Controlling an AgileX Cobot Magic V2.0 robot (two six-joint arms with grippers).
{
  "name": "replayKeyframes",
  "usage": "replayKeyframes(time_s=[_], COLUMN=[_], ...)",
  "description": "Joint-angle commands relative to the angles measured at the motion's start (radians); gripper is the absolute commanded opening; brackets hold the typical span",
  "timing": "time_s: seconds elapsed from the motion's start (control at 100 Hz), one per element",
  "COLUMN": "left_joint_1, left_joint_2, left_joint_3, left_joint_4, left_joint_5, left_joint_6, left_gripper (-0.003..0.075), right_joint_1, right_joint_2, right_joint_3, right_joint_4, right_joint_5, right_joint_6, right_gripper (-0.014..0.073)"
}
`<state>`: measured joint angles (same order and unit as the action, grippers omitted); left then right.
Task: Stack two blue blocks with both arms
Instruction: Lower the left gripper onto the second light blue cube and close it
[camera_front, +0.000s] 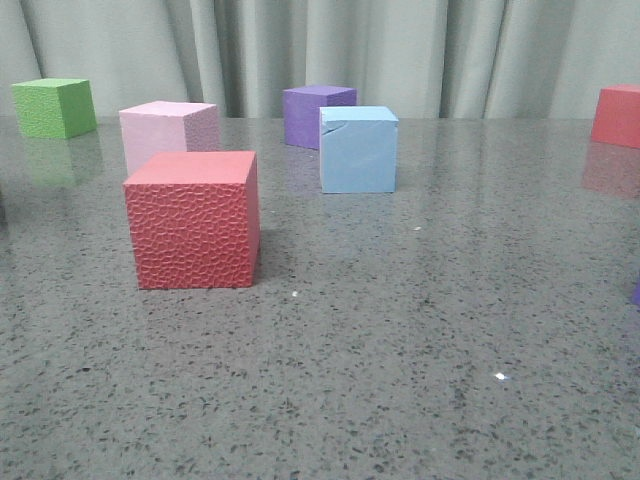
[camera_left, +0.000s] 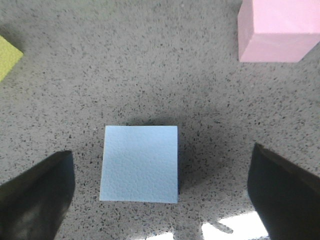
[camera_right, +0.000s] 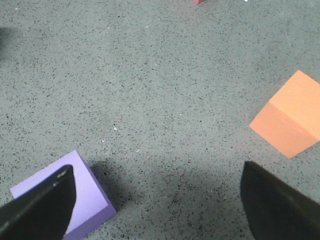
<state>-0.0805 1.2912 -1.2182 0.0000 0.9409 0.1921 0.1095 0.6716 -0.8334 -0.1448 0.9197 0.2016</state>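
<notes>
Purple cube (camera_front: 318, 115) just behind blue block (camera_front: 358, 148)

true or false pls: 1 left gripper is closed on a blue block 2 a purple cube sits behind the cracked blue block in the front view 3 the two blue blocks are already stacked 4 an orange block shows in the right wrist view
1. False. The left gripper is open, its fingers apart from the blue block lying between them.
2. True. The purple cube sits behind the cracked blue block.
3. False. Each stands alone on the table.
4. True. The orange block is there.
</notes>
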Motion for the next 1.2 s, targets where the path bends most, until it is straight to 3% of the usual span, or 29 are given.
replayKeyframes(time_s=[0.0,1.19], left_joint_1=[0.003,0.006], left_joint_2=[0.009,0.147], left_joint_3=[-0.040,-0.038], left_joint_4=[0.000,0.032], left_joint_5=[-0.035,-0.033], left_joint_6=[0.013,0.015], left_gripper=[0.0673,0.0673], right_joint_1=[-0.007,-0.007], right_joint_2=[-0.004,-0.004], right_joint_3=[-0.023,-0.023], right_joint_4=[-0.021,-0.021], right_joint_5=[-0.070,-0.068], right_joint_6=[-0.010,-0.010], right_gripper=[0.0655,0.0655])
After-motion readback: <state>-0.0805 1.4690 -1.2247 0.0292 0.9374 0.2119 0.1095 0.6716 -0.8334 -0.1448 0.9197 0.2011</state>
